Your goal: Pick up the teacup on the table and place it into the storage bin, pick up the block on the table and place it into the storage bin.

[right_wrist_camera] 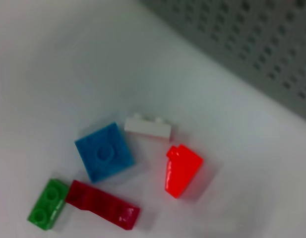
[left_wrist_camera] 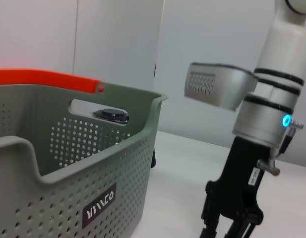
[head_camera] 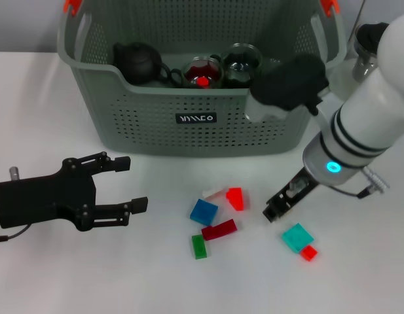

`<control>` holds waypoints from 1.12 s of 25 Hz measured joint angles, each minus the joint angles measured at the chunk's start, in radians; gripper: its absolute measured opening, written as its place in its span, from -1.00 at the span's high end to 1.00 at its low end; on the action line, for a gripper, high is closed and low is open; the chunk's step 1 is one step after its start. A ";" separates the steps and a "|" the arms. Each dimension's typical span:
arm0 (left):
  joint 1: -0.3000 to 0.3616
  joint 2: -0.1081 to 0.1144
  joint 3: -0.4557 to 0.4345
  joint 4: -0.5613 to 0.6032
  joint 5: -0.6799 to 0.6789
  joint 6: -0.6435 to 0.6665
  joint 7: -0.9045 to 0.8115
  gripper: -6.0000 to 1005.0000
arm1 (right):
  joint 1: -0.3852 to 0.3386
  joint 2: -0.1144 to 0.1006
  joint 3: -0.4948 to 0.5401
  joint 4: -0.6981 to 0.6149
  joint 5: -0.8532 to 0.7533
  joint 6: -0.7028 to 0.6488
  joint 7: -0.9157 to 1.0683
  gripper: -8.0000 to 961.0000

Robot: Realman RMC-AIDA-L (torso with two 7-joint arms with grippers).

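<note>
blocks scattered on the white table in front of the storage bin, and that bin is our landmark. nearest its front wall sit a white brick and a bright red sloped block, the two just apart. just beyond them, further from the bin, a blue square block, then a dark red long brick and a green two-stud brick touching its end. off toward the bin's right end, well out from it, a teal square block with a small red block right against it.

inside the bin: a black teapot at the left, a glass cup with red contents in the middle, a clear glass cup beside it.

right gripper hangs low over the table in front of the bin's right half, close beside the red sloped block, its fingers half closed on something i cannot make out. left gripper sits out in front of the bin's left corner, fingers spread wide, holding nothing.
</note>
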State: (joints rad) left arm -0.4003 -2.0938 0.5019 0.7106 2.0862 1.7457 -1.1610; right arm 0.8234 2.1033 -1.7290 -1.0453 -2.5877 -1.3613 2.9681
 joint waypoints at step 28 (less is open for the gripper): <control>-0.006 0.006 -0.003 0.007 0.000 0.009 0.000 -0.67 | 0.339 -0.036 0.613 0.071 0.054 0.145 -0.360 -0.16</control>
State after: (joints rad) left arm -0.4063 -2.0877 0.4988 0.7179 2.0862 1.7551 -1.1615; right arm 1.1620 2.0671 -1.1158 -0.9742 -2.5336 -1.2164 2.6077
